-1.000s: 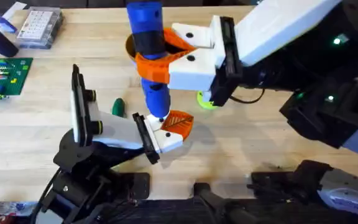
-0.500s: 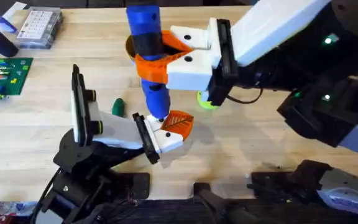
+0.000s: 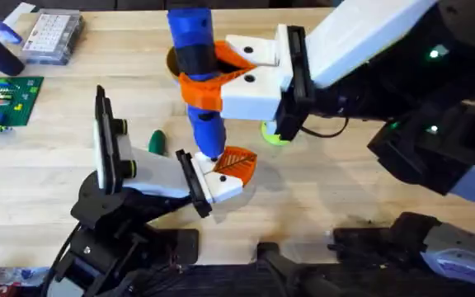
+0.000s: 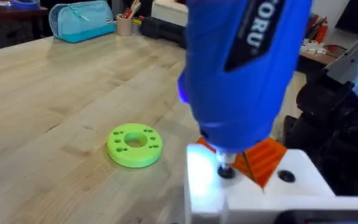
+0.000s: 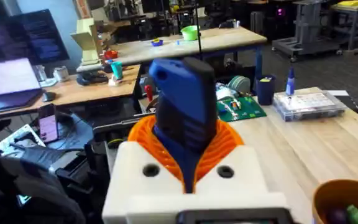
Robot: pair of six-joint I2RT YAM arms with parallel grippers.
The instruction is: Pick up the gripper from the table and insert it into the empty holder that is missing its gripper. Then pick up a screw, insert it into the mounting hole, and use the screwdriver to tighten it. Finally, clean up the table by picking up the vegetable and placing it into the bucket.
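Screwdriver (image 3: 198, 74) (pinched by right pincer (image 3: 209, 76)) tips onto the holder (image 4: 253, 193); left pincer's (image 3: 221, 177) state unclear.

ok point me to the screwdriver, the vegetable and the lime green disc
screwdriver (image 3: 193, 41), overhead view, on its upper blue body above the dark band
vegetable (image 3: 157, 141), overhead view, on the middle of its dark green body
lime green disc (image 4: 133, 145), left wrist view, on its flat top beside the centre hole

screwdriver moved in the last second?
Yes, barely: the screwdriver edged left against the bucket behind it; its tip stays at the holder.
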